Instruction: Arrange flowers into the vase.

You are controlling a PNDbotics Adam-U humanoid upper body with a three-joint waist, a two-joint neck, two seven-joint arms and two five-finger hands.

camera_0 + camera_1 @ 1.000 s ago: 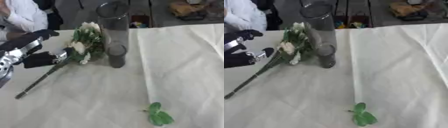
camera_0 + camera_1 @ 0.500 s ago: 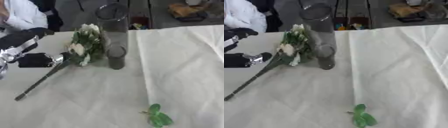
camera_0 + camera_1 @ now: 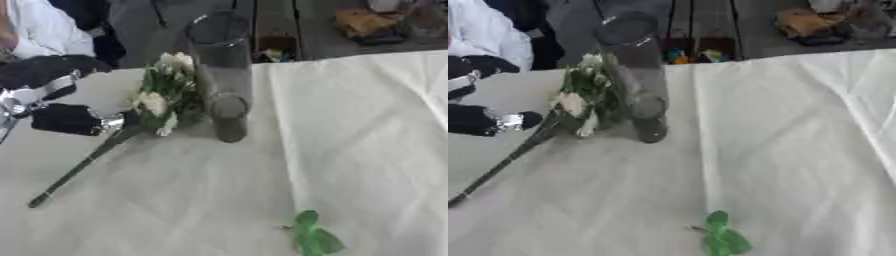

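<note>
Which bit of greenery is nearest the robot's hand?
The white flower bunch beside the vase; the left hand is near its stem. The loose leaf sprig lies apart.

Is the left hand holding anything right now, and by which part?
No: the left hand is open and empty, near the flower bunch's stem, just below the blooms, beside the vase.

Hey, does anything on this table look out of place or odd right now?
Yes: a loose sprig of green leaves lies alone on the white tablecloth, far from the white flower bunch leaning against the tall clear glass vase.
</note>
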